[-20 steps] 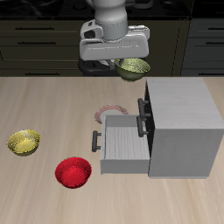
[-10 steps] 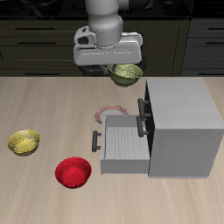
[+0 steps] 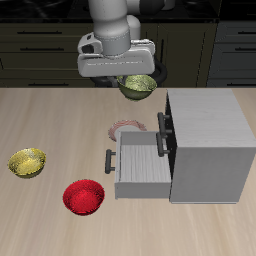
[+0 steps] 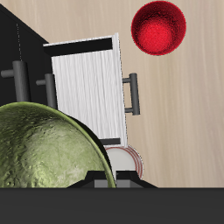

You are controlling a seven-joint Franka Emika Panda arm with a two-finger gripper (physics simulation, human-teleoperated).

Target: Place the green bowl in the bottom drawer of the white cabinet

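Above worktop (image 3: 50,120), behind white cabinet (image 3: 208,140): claw (image 3: 135,78) clamped on green bowl (image 3: 138,86), raised high to clear cabinet; bottom drawer (image 3: 138,162) open, awaiting bowl.

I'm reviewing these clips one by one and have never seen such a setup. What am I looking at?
This is a simulated robot arm. Its gripper holds the green bowl in the air, behind the white cabinet. One picture looks at the table from the front and above; the other is taken from the gripper itself, looking down past the bowl. The cabinet's bottom drawer is pulled open. On the table lie a red bowl, a yellow bowl and a small round plate. The jaws are visible, gripping the green bowl's rim.
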